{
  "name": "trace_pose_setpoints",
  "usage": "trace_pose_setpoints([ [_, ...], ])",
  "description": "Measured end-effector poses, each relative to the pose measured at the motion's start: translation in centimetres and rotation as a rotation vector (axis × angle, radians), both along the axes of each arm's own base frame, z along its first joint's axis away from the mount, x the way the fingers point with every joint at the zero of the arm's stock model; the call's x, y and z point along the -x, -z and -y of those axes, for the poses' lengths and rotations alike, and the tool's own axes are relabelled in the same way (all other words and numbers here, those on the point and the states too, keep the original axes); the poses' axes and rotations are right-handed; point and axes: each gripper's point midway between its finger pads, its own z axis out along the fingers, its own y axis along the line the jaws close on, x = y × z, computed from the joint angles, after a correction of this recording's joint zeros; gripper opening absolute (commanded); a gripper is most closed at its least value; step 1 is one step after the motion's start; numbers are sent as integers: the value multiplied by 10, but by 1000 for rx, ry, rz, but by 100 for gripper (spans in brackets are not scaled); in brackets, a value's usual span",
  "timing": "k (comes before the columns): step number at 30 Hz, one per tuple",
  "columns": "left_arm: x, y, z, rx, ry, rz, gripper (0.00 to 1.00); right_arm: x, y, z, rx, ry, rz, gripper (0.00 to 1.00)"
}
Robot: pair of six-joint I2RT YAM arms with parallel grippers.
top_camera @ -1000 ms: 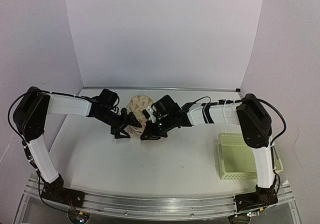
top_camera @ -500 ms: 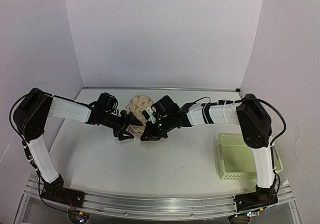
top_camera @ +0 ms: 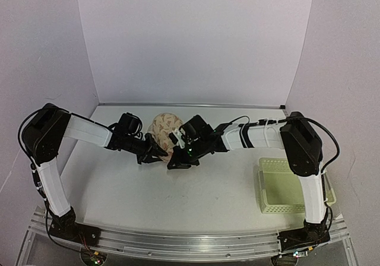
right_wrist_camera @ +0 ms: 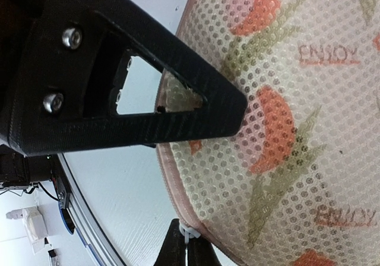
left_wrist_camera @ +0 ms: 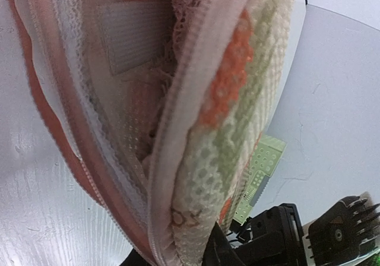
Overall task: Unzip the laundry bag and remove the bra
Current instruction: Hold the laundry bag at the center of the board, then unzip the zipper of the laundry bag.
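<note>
The laundry bag (top_camera: 165,127), beige mesh with orange leaf print, lies at the table's far middle. In the left wrist view its zip stands partly open (left_wrist_camera: 172,129), and pale lace of the bra (left_wrist_camera: 180,16) and a white label show inside. My left gripper (top_camera: 158,152) (left_wrist_camera: 181,251) is closed on the bag's upper flap at the near left edge. From the right, my right gripper (top_camera: 178,158) (right_wrist_camera: 187,243) is shut on the small white zip pull (right_wrist_camera: 189,235) at the bag's rim. The two grippers sit close together.
A pale yellow-green lattice basket (top_camera: 262,183) stands at the near right beside the right arm's base. White walls close the table at the back and sides. The left finger (right_wrist_camera: 148,108) crosses the right wrist view as a black bar.
My left gripper has slid right onto the bag's near edge and closed on its flap. The right gripper has stayed shut on the zip pull.
</note>
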Motion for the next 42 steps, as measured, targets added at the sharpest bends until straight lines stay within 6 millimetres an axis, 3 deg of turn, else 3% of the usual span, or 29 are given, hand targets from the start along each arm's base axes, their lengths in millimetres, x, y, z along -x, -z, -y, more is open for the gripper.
trace_pose_setpoints([
  [3, -1, -1, 1, 2, 0, 3, 0, 1, 2, 1, 3, 0, 0, 0],
  [12, 0, -1, 2, 4, 4, 0, 0, 9, 18, 18, 46, 4, 4, 0],
  [24, 0, -14, 4, -7, 97, 62, 0, 17, 34, 77, 172, 64, 85, 0],
  [32, 7, -17, 4, -30, 191, 104, 0, -2, 51, 126, 237, 138, 95, 0],
  [36, 13, -19, 6, -27, 236, 121, 0, -11, 47, 141, 237, 161, 113, 0],
  [42, 8, -36, 12, -11, 283, 173, 0, -11, 30, 148, 228, 149, 174, 0],
])
